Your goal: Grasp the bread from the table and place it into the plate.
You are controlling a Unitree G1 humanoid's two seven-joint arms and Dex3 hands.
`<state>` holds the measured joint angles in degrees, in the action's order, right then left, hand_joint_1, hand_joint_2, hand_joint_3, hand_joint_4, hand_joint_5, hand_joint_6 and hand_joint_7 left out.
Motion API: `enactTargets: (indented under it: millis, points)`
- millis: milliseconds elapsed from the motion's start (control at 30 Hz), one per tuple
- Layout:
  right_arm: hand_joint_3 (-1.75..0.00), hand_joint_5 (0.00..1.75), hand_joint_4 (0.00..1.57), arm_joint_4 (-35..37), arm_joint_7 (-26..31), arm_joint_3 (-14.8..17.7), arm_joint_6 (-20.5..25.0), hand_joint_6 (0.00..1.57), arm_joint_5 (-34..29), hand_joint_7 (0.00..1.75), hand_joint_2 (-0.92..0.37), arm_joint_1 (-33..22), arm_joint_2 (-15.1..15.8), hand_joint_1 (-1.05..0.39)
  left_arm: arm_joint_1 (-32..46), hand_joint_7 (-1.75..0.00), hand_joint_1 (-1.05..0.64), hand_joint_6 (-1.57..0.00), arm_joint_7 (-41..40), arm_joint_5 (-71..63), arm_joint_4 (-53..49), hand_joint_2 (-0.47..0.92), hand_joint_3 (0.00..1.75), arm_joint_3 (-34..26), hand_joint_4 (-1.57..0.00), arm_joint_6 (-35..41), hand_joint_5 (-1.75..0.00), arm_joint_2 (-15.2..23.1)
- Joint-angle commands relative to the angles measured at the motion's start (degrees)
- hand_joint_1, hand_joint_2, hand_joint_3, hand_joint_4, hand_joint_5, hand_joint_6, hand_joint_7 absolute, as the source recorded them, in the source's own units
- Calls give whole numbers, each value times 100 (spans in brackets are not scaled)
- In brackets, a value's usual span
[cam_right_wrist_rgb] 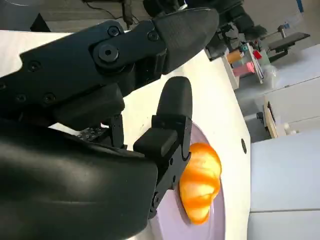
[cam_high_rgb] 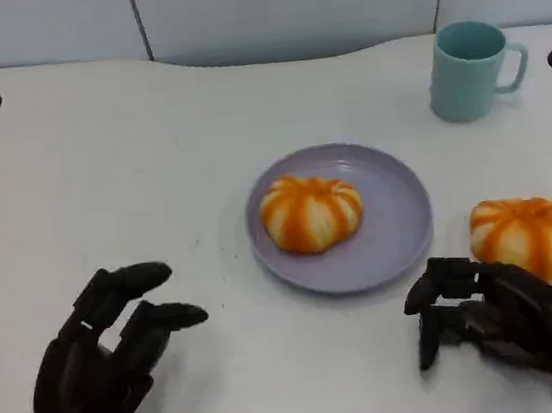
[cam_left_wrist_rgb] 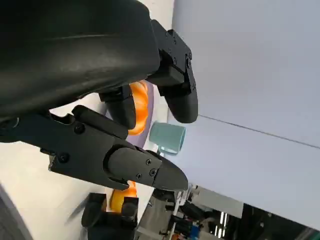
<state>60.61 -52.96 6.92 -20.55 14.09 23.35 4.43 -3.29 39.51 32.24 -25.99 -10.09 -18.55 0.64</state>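
- The robot's black left hand (cam_high_rgb: 99, 364) hovers above the white table (cam_high_rgb: 101, 178) near its front edge, fingers spread, holding nothing.
- The black right hand (cam_high_rgb: 502, 325) sits near the front right corner, fingers loosely curled and apart, empty, just beside a round orange-and-white striped bread (cam_high_rgb: 524, 234) lying on the table near the right edge.
- A round lavender plate (cam_high_rgb: 399, 222) at mid-table carries a second striped bread (cam_high_rgb: 310, 212).
- A pale teal ceramic mug (cam_high_rgb: 471, 70) stands upright toward the back right corner; what is inside cannot be told.
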Motion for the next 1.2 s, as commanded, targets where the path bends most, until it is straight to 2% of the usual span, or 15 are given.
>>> enactTargets:
  millis: [33, 200, 400, 567, 867, 1100, 1200]
  points:
    - [-6, 146, 63, 183, 65, 26, 103, 71, -71, 99, -92, -134, 76, -50, 109, -149, -61, -18, 143, 111, 21, 92, 7, -195, -24, 63, -173, -31]
    - [-6, 146, 63, 105, 82, 28, 230, 72, -52, 98, -92, -149, 105, -47, 198, -156, -57, -18, 116, 77, -45, 92, 8, -344, -30, 104, -175, -101]
    - [-5, 145, 66, 149, 39, 54, 205, 75, -42, 96, -92, -152, 126, -50, 239, -156, -55, -19, 153, 112, -199, 92, 9, -515, -34, 221, -175, -129]
    - [-8, 148, 63, -15, 45, 18, 134, 73, -69, 97, -92, -196, 151, -50, 275, -146, -58, -29, 78, 10, -295, 92, 6, -591, -37, 265, -175, -108]
    - [-7, 150, 61, -55, 139, 4, 198, 71, -90, 100, -92, -207, 155, -49, 226, -141, -56, -34, 80, -51, -486, 92, 4, -721, -41, 252, -175, -134]
    - [-8, 147, 60, 141, 233, -25, -62, 70, -197, 100, -92, -175, 150, -52, 206, -152, -54, -31, 13, -83, -489, 92, 6, -731, -43, 483, -175, -96]
    - [-7, 148, 62, -6, 231, -12, 254, 71, -120, 101, -92, -166, 122, -51, 152, -158, -55, -28, 32, -112, -536, 91, 4, -733, -43, 527, -175, -67]
